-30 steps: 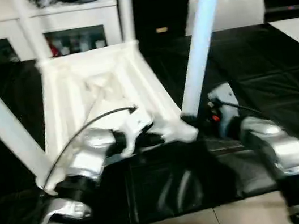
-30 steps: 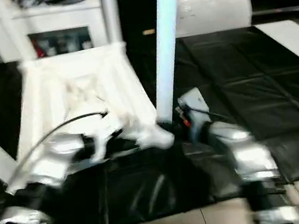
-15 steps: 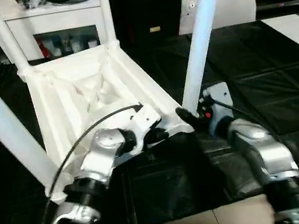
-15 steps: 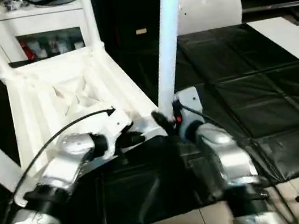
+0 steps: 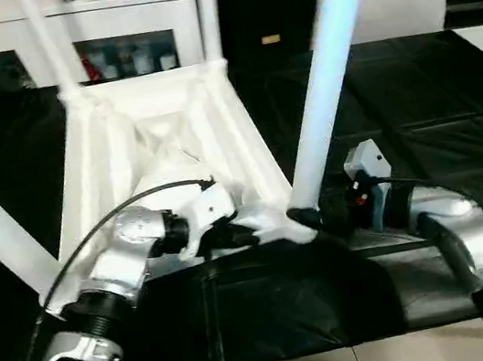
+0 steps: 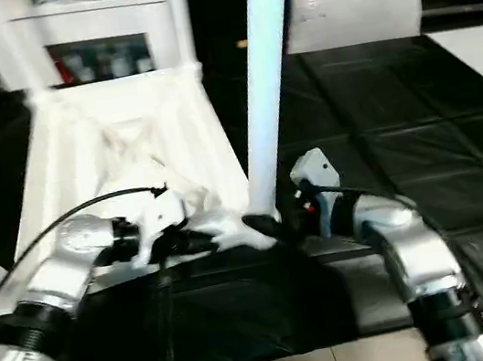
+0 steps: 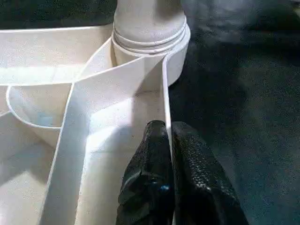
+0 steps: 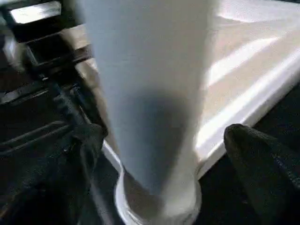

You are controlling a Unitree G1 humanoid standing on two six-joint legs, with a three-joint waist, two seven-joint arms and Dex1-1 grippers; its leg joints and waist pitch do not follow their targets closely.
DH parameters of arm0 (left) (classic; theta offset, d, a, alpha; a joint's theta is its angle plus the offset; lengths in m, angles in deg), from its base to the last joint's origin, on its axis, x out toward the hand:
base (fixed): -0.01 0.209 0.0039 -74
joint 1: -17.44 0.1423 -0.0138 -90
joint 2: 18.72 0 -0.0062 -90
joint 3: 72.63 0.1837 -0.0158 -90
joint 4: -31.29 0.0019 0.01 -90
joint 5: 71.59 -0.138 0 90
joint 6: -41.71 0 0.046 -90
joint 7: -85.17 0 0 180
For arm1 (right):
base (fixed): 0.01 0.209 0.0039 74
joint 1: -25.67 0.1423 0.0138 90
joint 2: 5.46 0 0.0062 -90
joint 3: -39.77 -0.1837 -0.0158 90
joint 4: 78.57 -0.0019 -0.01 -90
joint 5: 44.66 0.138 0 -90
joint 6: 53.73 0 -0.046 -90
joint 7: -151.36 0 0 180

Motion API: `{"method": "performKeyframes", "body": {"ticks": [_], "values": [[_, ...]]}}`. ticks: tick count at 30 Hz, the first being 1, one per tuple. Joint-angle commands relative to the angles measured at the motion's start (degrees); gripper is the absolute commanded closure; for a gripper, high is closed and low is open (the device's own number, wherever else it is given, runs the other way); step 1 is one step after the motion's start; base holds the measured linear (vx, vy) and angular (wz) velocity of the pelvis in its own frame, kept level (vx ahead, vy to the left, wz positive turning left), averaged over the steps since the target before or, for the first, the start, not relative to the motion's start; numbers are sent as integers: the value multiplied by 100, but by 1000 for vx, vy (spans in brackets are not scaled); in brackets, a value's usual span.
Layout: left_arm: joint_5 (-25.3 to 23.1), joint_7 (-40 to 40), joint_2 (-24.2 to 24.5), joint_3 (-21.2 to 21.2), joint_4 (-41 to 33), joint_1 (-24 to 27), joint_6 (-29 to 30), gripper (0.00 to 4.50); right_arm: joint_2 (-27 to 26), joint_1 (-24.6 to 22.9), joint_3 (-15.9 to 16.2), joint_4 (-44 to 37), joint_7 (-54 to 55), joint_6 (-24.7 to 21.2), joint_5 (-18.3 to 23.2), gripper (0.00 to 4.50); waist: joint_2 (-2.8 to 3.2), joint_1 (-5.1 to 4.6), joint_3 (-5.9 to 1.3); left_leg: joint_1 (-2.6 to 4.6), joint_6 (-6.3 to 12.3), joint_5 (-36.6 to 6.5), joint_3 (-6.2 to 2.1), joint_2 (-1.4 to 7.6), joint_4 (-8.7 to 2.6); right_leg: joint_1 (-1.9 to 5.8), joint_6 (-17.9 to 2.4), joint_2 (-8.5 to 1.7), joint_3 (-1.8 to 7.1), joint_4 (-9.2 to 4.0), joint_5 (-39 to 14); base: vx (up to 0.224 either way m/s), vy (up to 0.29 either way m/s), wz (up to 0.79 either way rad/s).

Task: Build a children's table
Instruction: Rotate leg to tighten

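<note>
Left gripper [image 7: 168, 140] pinches the tabletop [image 5: 157, 148] rim, bracing it upside down on the black mat [image 5: 449, 90]. Right gripper [image 8: 161, 140] straddles the near-corner leg [image 5: 323, 83], jaws wide, not gripping; leg sits in its socket.

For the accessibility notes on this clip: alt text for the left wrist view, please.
The left pincer is shut on the thin rim of the upturned white tabletop, one black finger on each side. Just beyond, a white leg stands seated in the round corner socket.

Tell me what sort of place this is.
Probably an indoor workshop or lab room: black sheeting covers the work surface, pale tiles show at its near edge, and a white shelf unit holding small items stands behind.
</note>
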Motion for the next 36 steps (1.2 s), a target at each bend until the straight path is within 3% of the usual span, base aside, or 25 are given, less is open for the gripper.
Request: {"method": "performKeyframes", "body": {"ticks": [1,2,6,7,8,15,25,33,36], "values": [[165,548,10,179,-162,-158,-382,450,123,95,87,135,-421,348,56,2,-60,-9,-432,78,484,-940,-48,335,-376,348,-1267,-401,369,-313,-1353,0,0,0],[150,605,39,201,-126,-181,-426,450,138,114,104,192,-488,459,43,2,-37,18,-423,79,440,-994,-49,333,-379,342,-1229,-413,371,-320,-1485,0,0,0],[170,879,132,284,51,-294,-644,450,206,197,218,380,-903,460,134,2,-46,89,-416,107,341,-1061,-42,347,-385,324,-1174,-406,369,-336,-1686,0,0,0],[180,984,152,317,70,-315,-677,450,225,208,250,376,-1069,391,204,30,-38,97,-418,111,341,-1053,-42,352,-387,322,-1174,-404,368,-335,-1689,0,0,0],[196,1076,164,333,92,-339,-701,450,253,227,286,385,-1232,350,266,30,-66,105,-417,103,347,-1040,-41,361,-390,331,-1175,-401,367,-330,-1679,0,0,0],[247,1436,134,382,238,-494,-835,450,360,353,461,509,-1877,267,437,88,-55,228,-422,112,328,-967,-31,371,-379,319,-1156,-424,375,-319,-1732,0,0,0],[236,1552,77,430,455,-601,-970,450,503,405,714,495,-2355,18,508,165,-104,244,-413,76,347,-903,-36,353,-373,339,-1082,-422,364,-324,-1830,0,0,0],[246,1480,61,399,520,-609,-963,450,475,458,763,501,-2368,-50,513,233,-96,235,-402,84,296,-945,-42,359,-383,332,-1082,-423,364,-330,-1862,0,0,0],[119,896,-79,331,483,-614,-718,450,233,343,579,322,-1725,-243,541,242,-54,221,-389,84,244,-1001,-53,360,-394,327,-1069,-415,365,-335,-1905,0,0,0]]}}
